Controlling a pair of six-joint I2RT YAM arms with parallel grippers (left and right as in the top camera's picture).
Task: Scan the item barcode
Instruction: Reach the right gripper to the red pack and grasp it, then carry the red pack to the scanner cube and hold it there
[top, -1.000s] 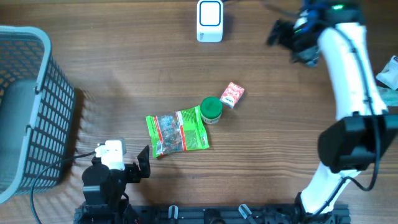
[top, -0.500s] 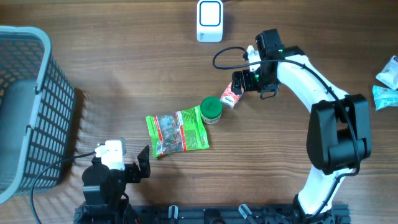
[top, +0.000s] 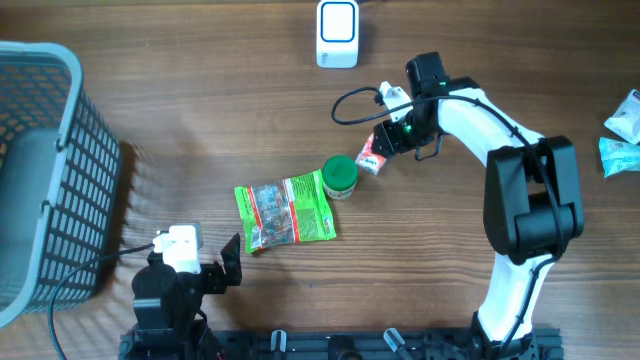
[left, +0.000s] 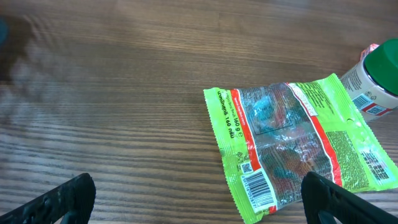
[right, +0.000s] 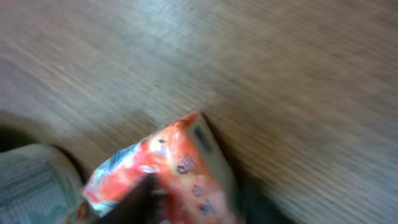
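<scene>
A small red and white packet (top: 373, 152) lies on the wooden table beside a green-lidded jar (top: 340, 176). My right gripper (top: 388, 138) is down on that packet. In the blurred right wrist view the red packet (right: 168, 168) sits between the two dark fingers (right: 142, 200), which are still closing. The white barcode scanner (top: 337, 33) stands at the table's far edge. At the near edge my left gripper (left: 202, 205) is open and holds nothing, and the green snack bag (left: 292, 146) lies just ahead of it, barcode facing up.
A grey mesh basket (top: 60, 170) stands at the left. The green snack bag (top: 287, 211) lies in the middle, touching the jar. More packets (top: 622, 130) sit at the right edge. A black cable (top: 350, 100) loops beside my right wrist.
My right arm has swung in from the far right, come down on the red packet, and its jaws are closing on it. The left arm has not moved.
</scene>
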